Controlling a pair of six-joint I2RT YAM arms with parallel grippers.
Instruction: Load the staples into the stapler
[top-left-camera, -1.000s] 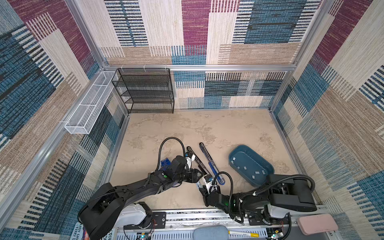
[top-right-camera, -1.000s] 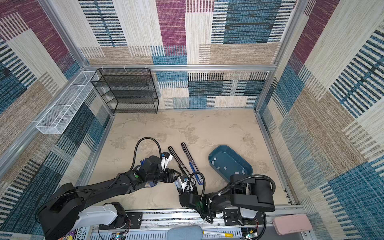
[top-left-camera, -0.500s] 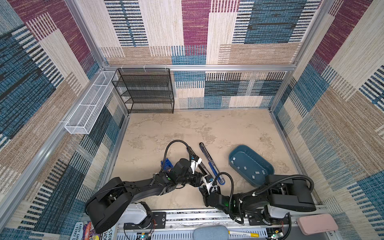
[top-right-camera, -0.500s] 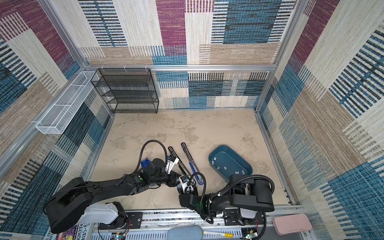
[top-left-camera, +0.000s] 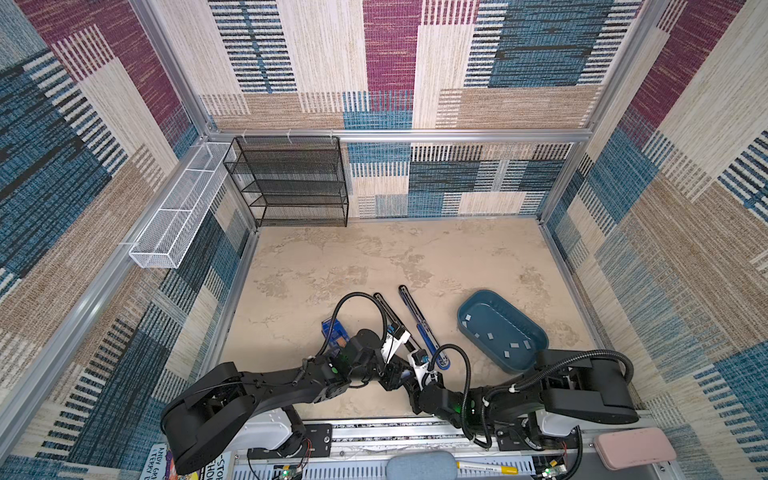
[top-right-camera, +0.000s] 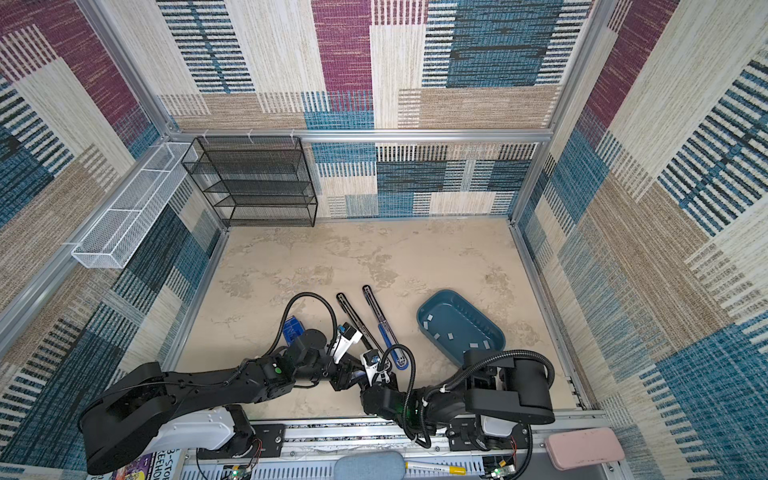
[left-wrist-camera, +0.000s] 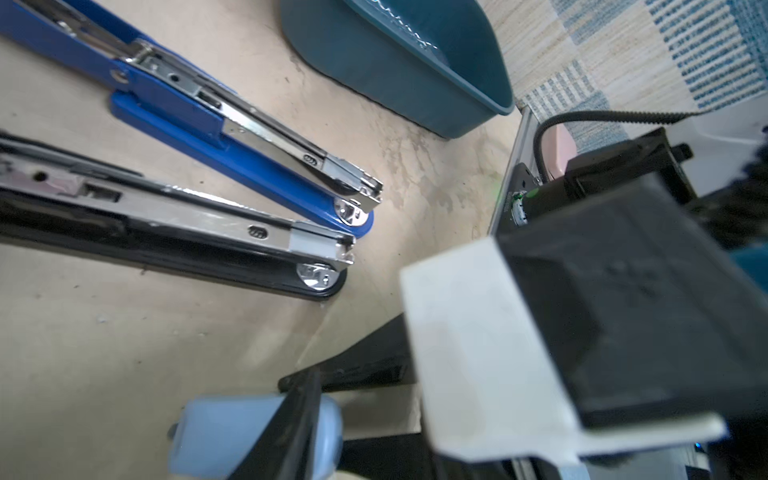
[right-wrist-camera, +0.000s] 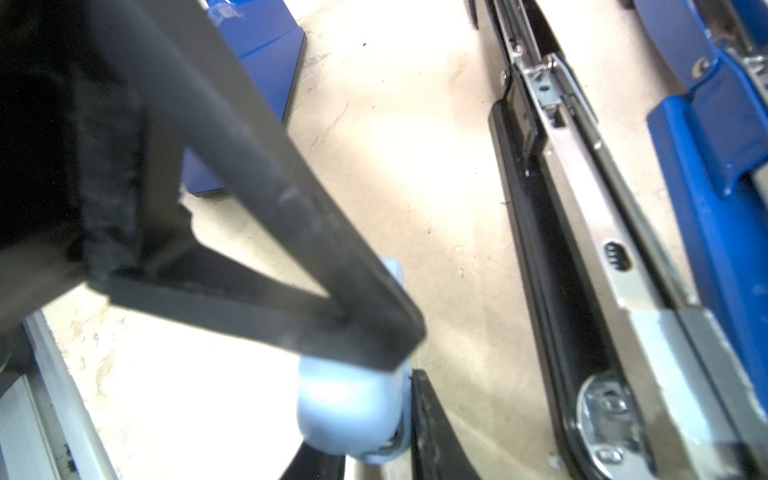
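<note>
A black stapler (top-left-camera: 392, 318) (left-wrist-camera: 174, 224) and a blue stapler (top-left-camera: 419, 324) (left-wrist-camera: 216, 120) lie opened flat side by side on the table. The staples (top-left-camera: 514, 344) (top-right-camera: 473, 344) are small grey strips scattered in a teal tray (top-left-camera: 490, 320). In front of the staplers my right gripper (top-left-camera: 411, 380) (right-wrist-camera: 365, 415) is shut on a light-blue rounded object (right-wrist-camera: 345, 411) (left-wrist-camera: 232, 432). My left gripper (top-left-camera: 400, 374) (left-wrist-camera: 316, 399) meets it from the left. One of its black fingers (right-wrist-camera: 291, 249) lies across that object. Its jaws are part open.
A small blue box (top-left-camera: 332, 330) sits left of the staplers, behind the left wrist. At the back left stand a black wire shelf (top-left-camera: 291, 183) and a white wire basket (top-left-camera: 178, 208). A pink case (top-left-camera: 631, 453) and a marker (top-left-camera: 486, 467) lie on the front rail.
My left arm has moved back toward my base until its gripper meets the right gripper, and its jaws have narrowed. The right arm and the light-blue object have stayed put.
</note>
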